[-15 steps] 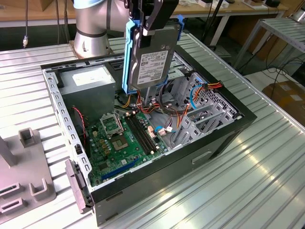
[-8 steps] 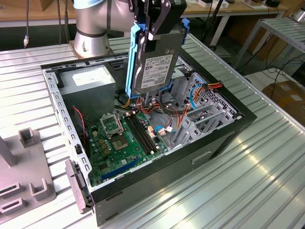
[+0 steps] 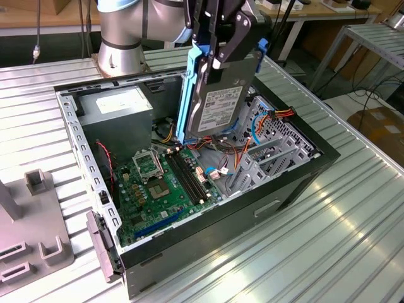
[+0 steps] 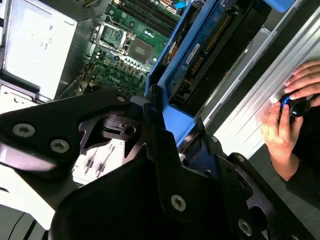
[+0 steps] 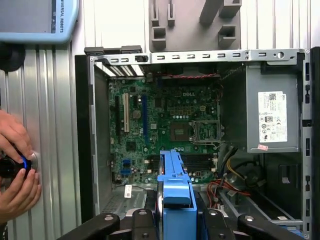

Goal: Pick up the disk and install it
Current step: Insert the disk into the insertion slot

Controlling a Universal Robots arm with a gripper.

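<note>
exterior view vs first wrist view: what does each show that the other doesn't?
Exterior view: the disk's grey labelled face, held on end in the gripper over the open case, plus the arm's base. First wrist view: a person's hands beside the case. Both: motherboard, power supply, the disk's blue rail.

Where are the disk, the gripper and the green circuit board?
disk (image 3: 218, 107): exterior view, on its grey labelled face
gripper (image 3: 218, 55): exterior view, midway between its fingertips
green circuit board (image 5: 160, 120): first wrist view, near its middle
</note>
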